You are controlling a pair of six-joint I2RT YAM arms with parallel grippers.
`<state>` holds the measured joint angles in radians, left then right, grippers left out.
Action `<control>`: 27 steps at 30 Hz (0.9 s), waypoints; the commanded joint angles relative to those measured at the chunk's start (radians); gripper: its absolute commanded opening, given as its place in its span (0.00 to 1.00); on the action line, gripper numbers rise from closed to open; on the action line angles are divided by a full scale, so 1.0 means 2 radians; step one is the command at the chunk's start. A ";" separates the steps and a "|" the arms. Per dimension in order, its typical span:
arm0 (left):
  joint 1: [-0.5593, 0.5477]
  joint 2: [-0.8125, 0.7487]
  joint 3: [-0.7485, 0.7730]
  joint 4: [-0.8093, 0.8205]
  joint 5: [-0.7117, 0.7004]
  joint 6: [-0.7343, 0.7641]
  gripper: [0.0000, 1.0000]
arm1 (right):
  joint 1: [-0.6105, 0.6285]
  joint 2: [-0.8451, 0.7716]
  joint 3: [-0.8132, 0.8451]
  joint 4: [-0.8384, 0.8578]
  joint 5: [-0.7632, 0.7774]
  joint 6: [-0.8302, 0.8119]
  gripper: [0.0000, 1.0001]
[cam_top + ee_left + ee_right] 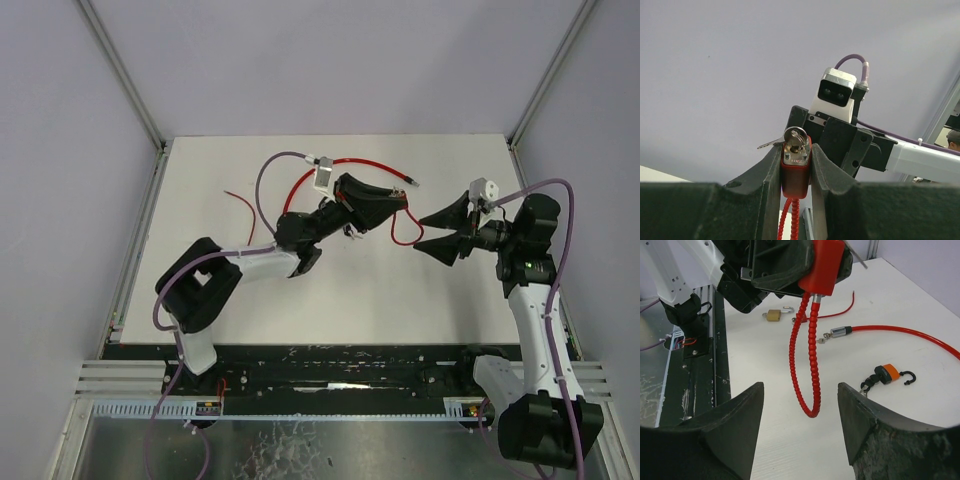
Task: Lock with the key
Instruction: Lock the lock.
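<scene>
My left gripper (392,206) is shut on a red padlock body (795,175) and holds it in the air, keyhole end up. A silver key (796,136) sits in the keyhole, and a second key on the ring sticks out to the left. The lock's red ribbed cable loop (807,365) hangs below it above the table, also in the top view (400,232). My right gripper (420,234) is open and empty. It faces the lock from the right, a short way off. In the right wrist view its fingers (735,415) stand either side of the loop.
A small brass padlock (775,315) lies on the white table (330,290) under the left arm. An orange and black padlock (887,374) with keys lies to the right. A long red cable (350,163) with a metal end (840,331) and a thin red wire (245,207) lie farther back.
</scene>
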<state>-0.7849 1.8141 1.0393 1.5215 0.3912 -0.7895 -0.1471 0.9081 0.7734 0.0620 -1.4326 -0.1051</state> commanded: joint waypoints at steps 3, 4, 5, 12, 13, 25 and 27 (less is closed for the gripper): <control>-0.024 0.013 0.006 0.038 -0.021 -0.004 0.00 | -0.004 0.007 -0.008 0.115 -0.005 0.096 0.66; -0.027 0.015 0.006 0.037 -0.020 0.000 0.00 | -0.004 0.007 -0.016 0.134 -0.003 0.111 0.65; -0.031 0.016 0.005 0.034 -0.023 0.003 0.00 | -0.003 0.006 -0.023 0.159 0.002 0.125 0.64; -0.035 0.015 -0.004 0.029 -0.032 0.021 0.00 | -0.002 0.008 -0.034 0.178 0.001 0.140 0.43; -0.035 0.016 -0.004 0.029 -0.031 0.022 0.00 | -0.001 0.008 -0.034 0.178 -0.001 0.141 0.38; -0.035 0.029 -0.005 0.035 -0.038 0.040 0.00 | 0.018 0.014 -0.059 0.276 0.014 0.230 0.00; -0.038 0.032 -0.004 0.035 -0.037 0.045 0.00 | 0.027 0.018 -0.068 0.302 0.020 0.240 0.00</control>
<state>-0.8528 1.8610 1.0348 1.5295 0.3210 -0.7399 -0.1291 0.9344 0.6651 0.4744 -1.4292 0.2543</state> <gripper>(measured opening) 0.219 0.037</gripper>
